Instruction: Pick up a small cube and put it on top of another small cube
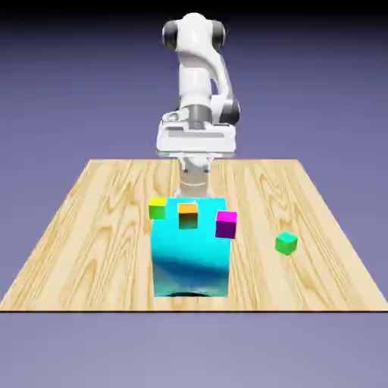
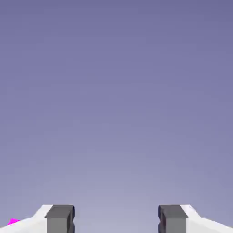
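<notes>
The small cube point(image 1: 286, 243), plain bright green, lies on the wooden table point(image 1: 91, 242) toward the exterior view's right. It sits apart from a big cyan block point(image 1: 191, 254). My gripper point(image 1: 197, 141) is high above the table behind the cyan block, far from the small cube. In the hand view my gripper point(image 2: 116, 219) is open: two grey fingertips point(image 2: 60, 218) stand wide apart with only blue-violet backdrop between them. The small cube is out of the hand view.
Three more small cubes show along the cyan block's upper edge: green with a yellow top point(image 1: 157, 208), orange point(image 1: 187, 215) and magenta point(image 1: 226, 224). A magenta sliver point(image 2: 12, 221) peeks in at the hand view's lower left corner.
</notes>
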Motion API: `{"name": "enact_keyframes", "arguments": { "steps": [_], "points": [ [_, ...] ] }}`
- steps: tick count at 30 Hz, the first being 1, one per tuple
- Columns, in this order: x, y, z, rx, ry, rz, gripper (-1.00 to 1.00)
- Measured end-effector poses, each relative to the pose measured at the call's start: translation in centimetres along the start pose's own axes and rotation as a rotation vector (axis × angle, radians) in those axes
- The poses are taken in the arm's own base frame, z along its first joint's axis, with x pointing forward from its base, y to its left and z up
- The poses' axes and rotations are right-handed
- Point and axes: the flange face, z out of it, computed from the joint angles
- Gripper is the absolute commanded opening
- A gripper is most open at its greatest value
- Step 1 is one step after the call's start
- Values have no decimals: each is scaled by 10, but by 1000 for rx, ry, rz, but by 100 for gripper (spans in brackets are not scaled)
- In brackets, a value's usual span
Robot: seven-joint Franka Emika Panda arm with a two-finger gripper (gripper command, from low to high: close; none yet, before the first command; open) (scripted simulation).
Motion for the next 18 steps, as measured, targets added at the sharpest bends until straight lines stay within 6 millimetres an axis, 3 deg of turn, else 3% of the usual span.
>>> {"name": "enact_keyframes", "arguments": {
  "steps": [5, 10, 12, 14, 18],
  "points": [
    [-52, -54, 53, -108, -243, -119, 0],
    [-125, -100, 95, -234, -468, -257, 0],
    [-159, -115, 109, -289, -551, -316, 0],
    [-205, -128, 119, -343, -632, -393, 0],
    [-293, -120, 139, -479, -758, -518, 0]
  ]
}}
